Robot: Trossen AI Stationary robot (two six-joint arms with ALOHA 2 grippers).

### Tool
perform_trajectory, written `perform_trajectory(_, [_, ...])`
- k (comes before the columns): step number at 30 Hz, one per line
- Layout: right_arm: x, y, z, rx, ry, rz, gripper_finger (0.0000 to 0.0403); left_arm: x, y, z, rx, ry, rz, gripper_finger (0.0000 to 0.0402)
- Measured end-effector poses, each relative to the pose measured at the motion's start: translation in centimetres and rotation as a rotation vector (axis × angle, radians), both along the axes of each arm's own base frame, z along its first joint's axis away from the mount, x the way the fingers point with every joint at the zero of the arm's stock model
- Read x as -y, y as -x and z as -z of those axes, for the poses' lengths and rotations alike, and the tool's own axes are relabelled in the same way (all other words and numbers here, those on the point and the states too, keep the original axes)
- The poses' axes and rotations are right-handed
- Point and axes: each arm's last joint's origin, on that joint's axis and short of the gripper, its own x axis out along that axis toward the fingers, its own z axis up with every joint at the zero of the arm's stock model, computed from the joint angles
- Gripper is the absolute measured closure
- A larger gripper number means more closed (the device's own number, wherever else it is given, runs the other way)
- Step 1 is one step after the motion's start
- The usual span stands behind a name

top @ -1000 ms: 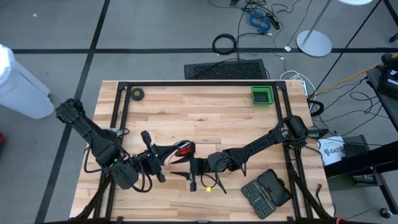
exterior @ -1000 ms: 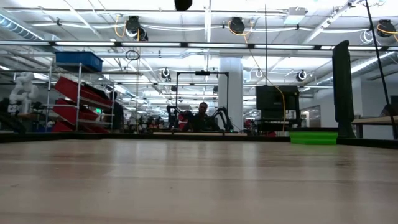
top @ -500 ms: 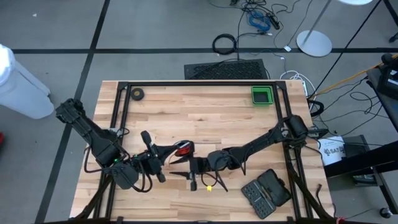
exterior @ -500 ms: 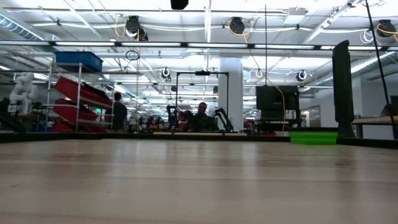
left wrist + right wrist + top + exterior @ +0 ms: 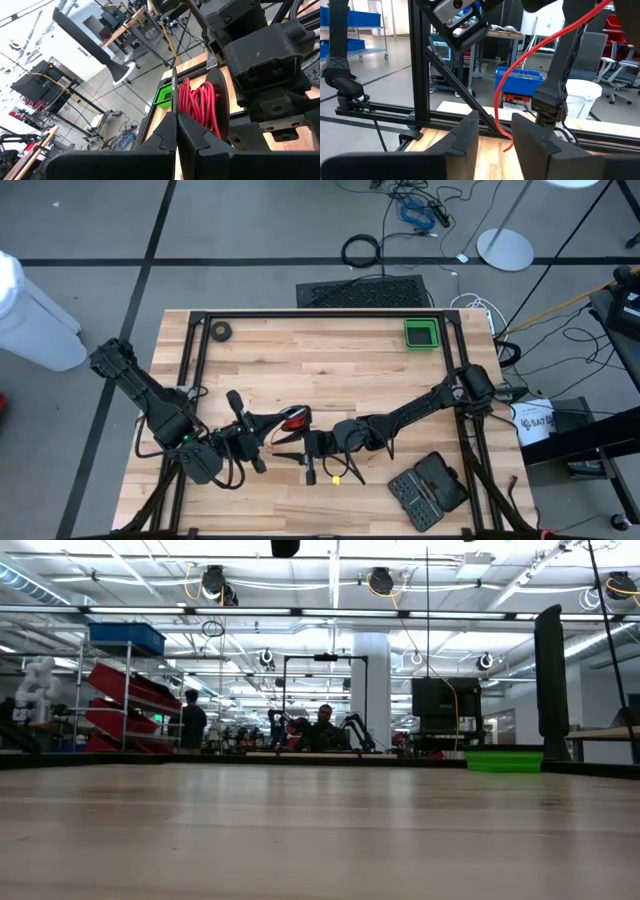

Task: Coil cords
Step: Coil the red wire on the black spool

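Note:
The cords are a small round bundle of red wire on a dark disc, held above the table's near middle. My left gripper comes from the left and is shut at the bundle's edge. My right gripper comes from the right, just nearer than the bundle. Its fingers stand open on either side of a loose red strand that runs down from the bundle. I see no touch there. My left gripper pinches a thin edge-on strip at the bundle's rim between its two shut fingers. The fingers come nearly level from the table's left side. The red coil is lifted clear of the table, standing on edge just beyond the fingertips.
A green tray sits at the far right corner and a small dark tape roll at the far left. A black case lies at the near right, with a small yellow piece under my right gripper. The table's far middle is bare wood.

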Motion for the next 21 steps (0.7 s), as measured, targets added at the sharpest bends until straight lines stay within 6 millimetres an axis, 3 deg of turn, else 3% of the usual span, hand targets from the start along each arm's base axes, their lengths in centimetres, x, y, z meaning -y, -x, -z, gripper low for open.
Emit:
perform_trajectory(8, [0.05, -0.03, -0.02, 0.003, 0.002, -0.025, 0.0364, 0.0, 0.0, 0.0, 0.0, 0.0, 0.0, 0.04])
perform_trajectory(21, [0.51, -0.18, 0.01, -0.003, -0.031, -0.024, 0.0402, 0.0, 0.0, 0.0, 0.0, 0.0, 0.0, 0.04])
